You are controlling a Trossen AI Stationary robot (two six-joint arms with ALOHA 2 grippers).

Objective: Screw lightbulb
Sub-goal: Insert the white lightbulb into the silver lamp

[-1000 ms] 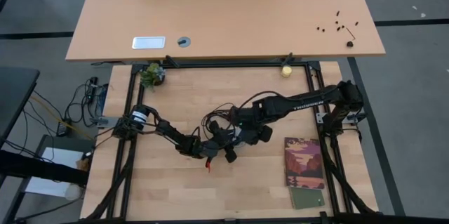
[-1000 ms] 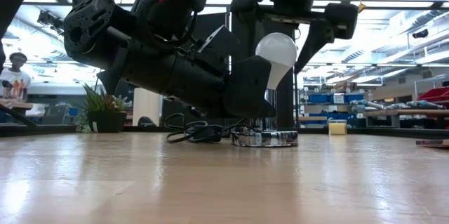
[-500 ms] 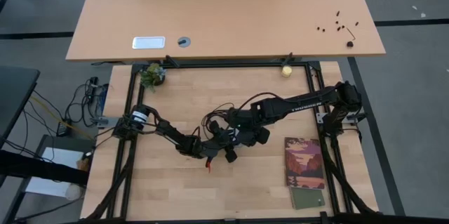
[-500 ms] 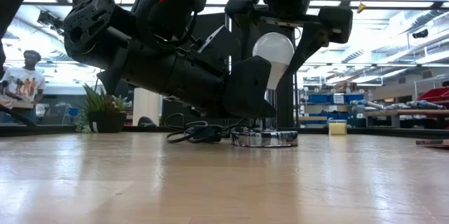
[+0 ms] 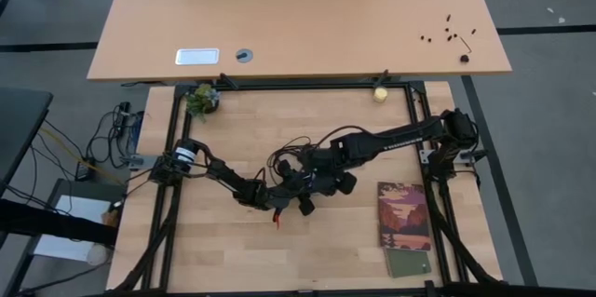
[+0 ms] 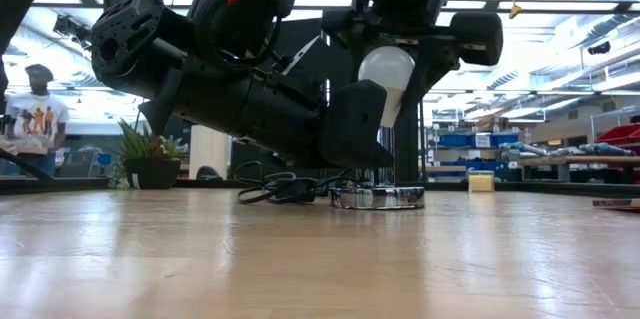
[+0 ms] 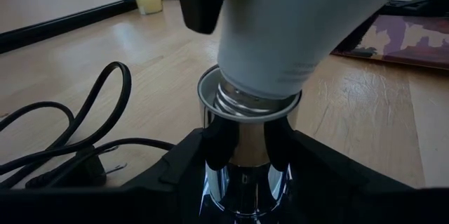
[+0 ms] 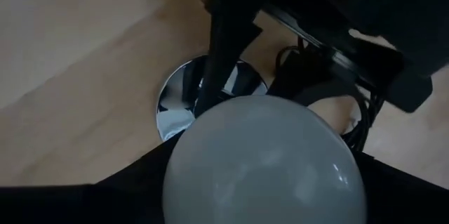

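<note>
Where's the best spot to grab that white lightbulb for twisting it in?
Probably the lightbulb's round glass top, coming from above: it stands upright with its threaded base in the chrome socket, which the left pincer clasps, so only the dome is free.

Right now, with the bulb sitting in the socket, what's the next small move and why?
Probably twist the lightbulb with the right gripper: its threads show above the socket, which the left gripper grips, so it looks only partly screwed in.
</note>
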